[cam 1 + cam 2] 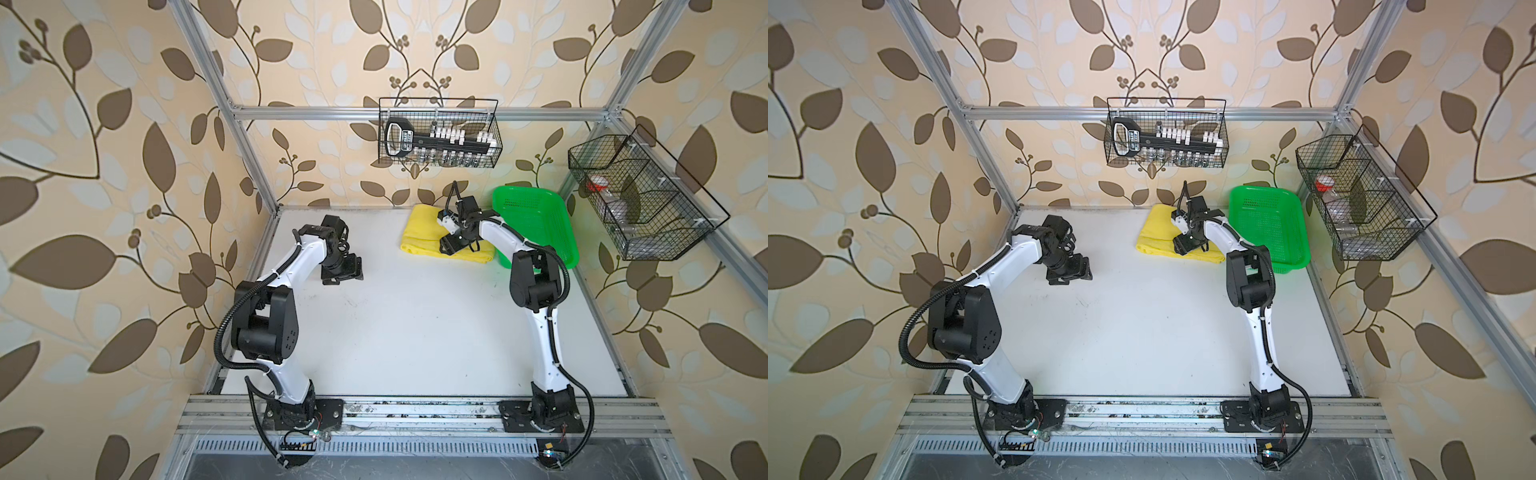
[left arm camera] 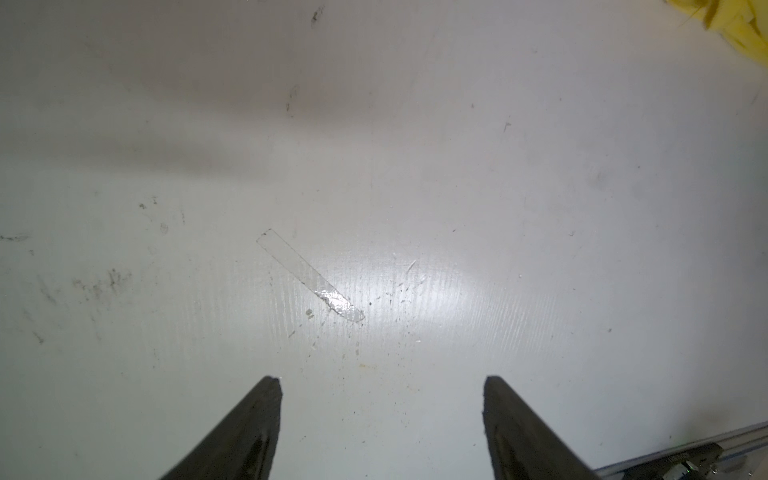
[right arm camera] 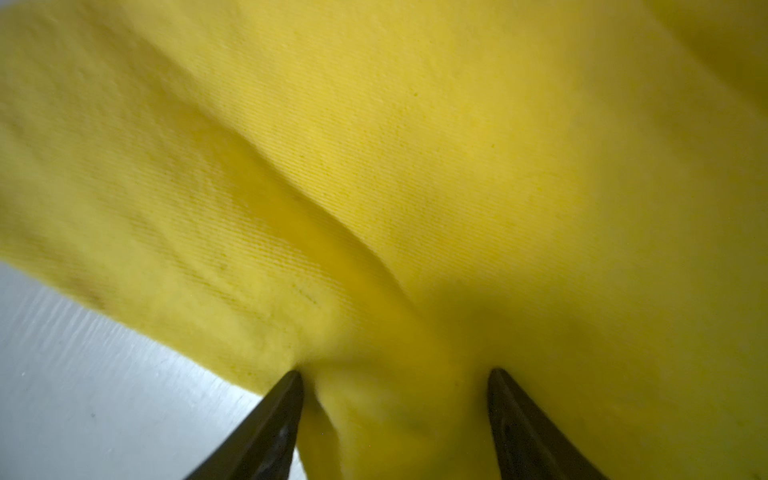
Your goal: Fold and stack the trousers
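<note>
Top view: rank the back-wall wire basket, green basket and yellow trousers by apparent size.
Largest: wire basket, though hung nearer the camera. Then green basket and trousers look alike, both partly behind the right arm: unranked.

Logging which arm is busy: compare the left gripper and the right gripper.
The left gripper hovers over the white table; the right gripper is down on the folded yellow trousers. Nothing lies between the left gripper's fingers; cloth bunches between the right gripper's. Both have their jaws open.
</note>
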Robot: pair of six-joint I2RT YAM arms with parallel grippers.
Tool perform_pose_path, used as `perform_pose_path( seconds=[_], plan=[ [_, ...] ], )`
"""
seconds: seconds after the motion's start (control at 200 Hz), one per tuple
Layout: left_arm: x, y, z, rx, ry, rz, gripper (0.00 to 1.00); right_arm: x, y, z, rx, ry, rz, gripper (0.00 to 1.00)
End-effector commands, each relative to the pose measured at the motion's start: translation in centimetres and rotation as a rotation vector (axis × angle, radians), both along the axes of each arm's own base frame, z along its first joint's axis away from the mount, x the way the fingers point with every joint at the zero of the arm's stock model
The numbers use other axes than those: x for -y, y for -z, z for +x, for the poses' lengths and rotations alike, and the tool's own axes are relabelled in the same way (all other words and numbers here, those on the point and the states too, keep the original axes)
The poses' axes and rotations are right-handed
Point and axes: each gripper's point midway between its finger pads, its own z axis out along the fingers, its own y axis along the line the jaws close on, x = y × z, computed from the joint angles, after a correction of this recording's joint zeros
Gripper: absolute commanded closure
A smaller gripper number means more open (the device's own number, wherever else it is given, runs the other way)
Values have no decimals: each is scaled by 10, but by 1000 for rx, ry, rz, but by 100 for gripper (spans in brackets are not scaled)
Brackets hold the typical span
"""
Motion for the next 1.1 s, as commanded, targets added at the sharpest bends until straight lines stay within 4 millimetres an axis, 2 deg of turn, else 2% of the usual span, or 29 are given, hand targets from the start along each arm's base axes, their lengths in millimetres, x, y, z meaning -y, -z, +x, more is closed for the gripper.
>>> perform_pose_path(
  seconds=[0.0,0.055,0.15,0.29,0.39,0.41,0.445,0.49,0.555,0.585,0.605,0.62,0.645,0.675,0.8,0.925,0.995,1.06,1.095],
  plan=[
    [1,-7,4,16,-8,-29,22,-6,-33,-3,65,-57,13,27],
    [2,-6,3,13,-11,-35,22,-8,-54,0,112,-44,10,26],
    [2,-7,3,21,-14,-42,22,-12,-77,-4,196,-44,11,25],
    [-4,-14,3,58,-4,-6,22,-15,-104,-34,264,-29,96,23],
    [-17,-22,7,123,-5,34,20,-6,-117,-64,334,51,175,21],
    [-22,-22,8,136,-10,48,17,-4,-121,-69,353,70,190,20],
    [-31,-24,11,171,-14,75,16,5,-117,-80,378,118,200,16],
    [-43,-26,14,235,-17,121,12,18,-126,-92,459,175,230,15],
    [-61,-29,19,351,-46,183,1,39,-127,-112,521,258,245,12],
    [-70,-31,21,404,-66,208,1,52,-127,-120,543,301,246,10],
    [-76,-23,20,410,-78,224,1,60,-127,-124,558,331,243,9],
    [-80,-30,20,451,-93,232,1,68,-126,-127,568,355,239,9],
    [-87,-30,21,482,-115,246,1,78,-125,-132,583,384,234,9],
    [-95,-28,21,507,-138,255,1,89,-120,-140,587,422,231,3],
    [-119,-17,22,659,-212,303,1,141,-114,-163,707,605,220,0],
    [-129,-7,23,781,-225,349,1,169,-101,-190,804,688,158,0],
    [-129,-3,28,822,-215,350,1,178,-92,-203,862,721,144,0],
    [-134,4,34,826,-262,334,1,181,-92,-205,890,730,141,0],
    [-131,8,38,837,-255,314,1,180,-98,-202,938,705,149,0]
  ],
)
